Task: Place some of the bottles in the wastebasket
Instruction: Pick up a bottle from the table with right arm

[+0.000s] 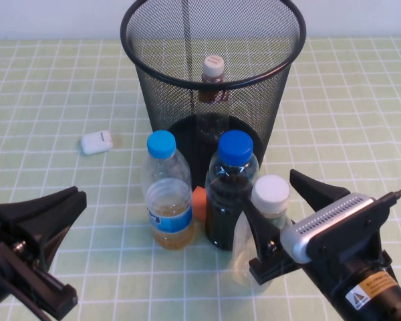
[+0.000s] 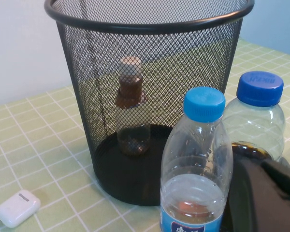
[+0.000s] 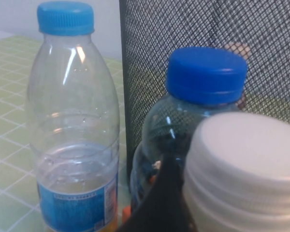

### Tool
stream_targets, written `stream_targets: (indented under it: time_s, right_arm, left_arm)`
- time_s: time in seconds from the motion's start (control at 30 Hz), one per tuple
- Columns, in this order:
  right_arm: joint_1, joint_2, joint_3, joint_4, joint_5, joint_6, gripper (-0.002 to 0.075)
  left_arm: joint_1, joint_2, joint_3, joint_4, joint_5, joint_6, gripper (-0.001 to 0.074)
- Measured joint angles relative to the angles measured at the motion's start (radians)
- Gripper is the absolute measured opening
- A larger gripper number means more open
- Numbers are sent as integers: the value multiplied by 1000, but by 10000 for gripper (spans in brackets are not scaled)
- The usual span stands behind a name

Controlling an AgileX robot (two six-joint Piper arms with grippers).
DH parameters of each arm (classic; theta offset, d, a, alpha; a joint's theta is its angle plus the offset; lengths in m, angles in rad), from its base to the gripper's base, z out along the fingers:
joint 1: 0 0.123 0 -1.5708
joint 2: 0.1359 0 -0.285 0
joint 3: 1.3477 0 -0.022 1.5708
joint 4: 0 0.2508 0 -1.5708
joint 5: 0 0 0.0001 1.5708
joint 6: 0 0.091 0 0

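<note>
The black mesh wastebasket (image 1: 212, 40) stands at the back middle, and a short white-capped brown bottle (image 1: 212, 73) stands upright inside it (image 2: 132, 111). In front stand a light-blue-capped bottle (image 1: 167, 194) with a little yellowish liquid and a darker blue-capped bottle (image 1: 232, 190) with dark liquid. To their right is a white-capped bottle (image 1: 271, 195), close up in the right wrist view (image 3: 246, 164). My right gripper (image 1: 274, 192) is open, one finger on each side of this bottle. My left gripper (image 1: 72, 199) is shut and empty at the front left, clear of the bottles.
A small white earbud case (image 1: 96, 142) lies on the green checked cloth left of the wastebasket. Something small and orange (image 1: 199, 202) sits between the two blue-capped bottles. The bottles stand close together right in front of the bin.
</note>
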Motion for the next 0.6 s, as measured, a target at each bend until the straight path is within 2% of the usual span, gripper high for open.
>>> stream_targets:
  time_s: [0.4,0.6]
  right_arm:
    - [-2,50,-2,-34,-51,46,545]
    - [-2,50,-2,-35,-51,46,428]
  left_arm:
    - [0,0,0,2,2,2,-3]
    - [0,0,0,2,2,2,-3]
